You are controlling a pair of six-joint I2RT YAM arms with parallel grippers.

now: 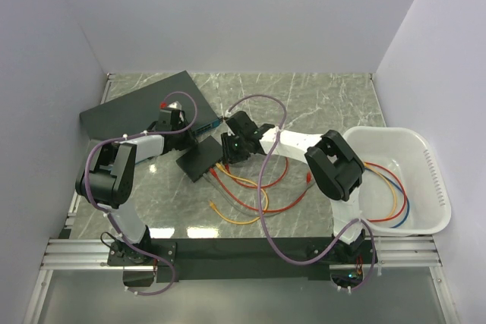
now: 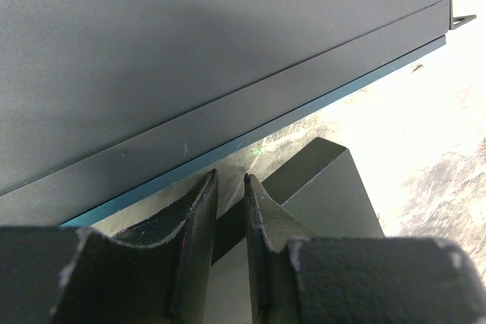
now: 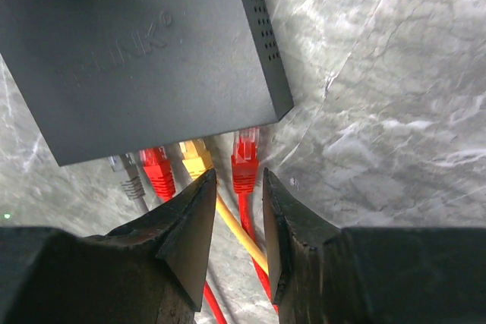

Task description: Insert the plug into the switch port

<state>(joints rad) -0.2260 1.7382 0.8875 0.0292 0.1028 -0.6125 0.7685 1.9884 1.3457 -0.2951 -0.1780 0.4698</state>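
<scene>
left gripper (image 1: 171, 121) sits left of centre in the top view, jaws just a thin slit apart, right gripper (image 1: 231, 149) near centre, jaws noticeably wider

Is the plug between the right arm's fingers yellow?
No, the plug between the right fingers is red; the yellow plug sits beside it.

On my feed, plain pale lavender walls (image 1: 228, 13) close three sides around a grey-green marble-patterned bench (image 1: 326, 104), glare-patched, with aluminium rails (image 1: 76, 252) along its near edge.

Lab test cell: plain white walls (image 1: 228, 13), aluminium rail (image 1: 76, 252), marble-look tabletop (image 1: 319, 96).
</scene>
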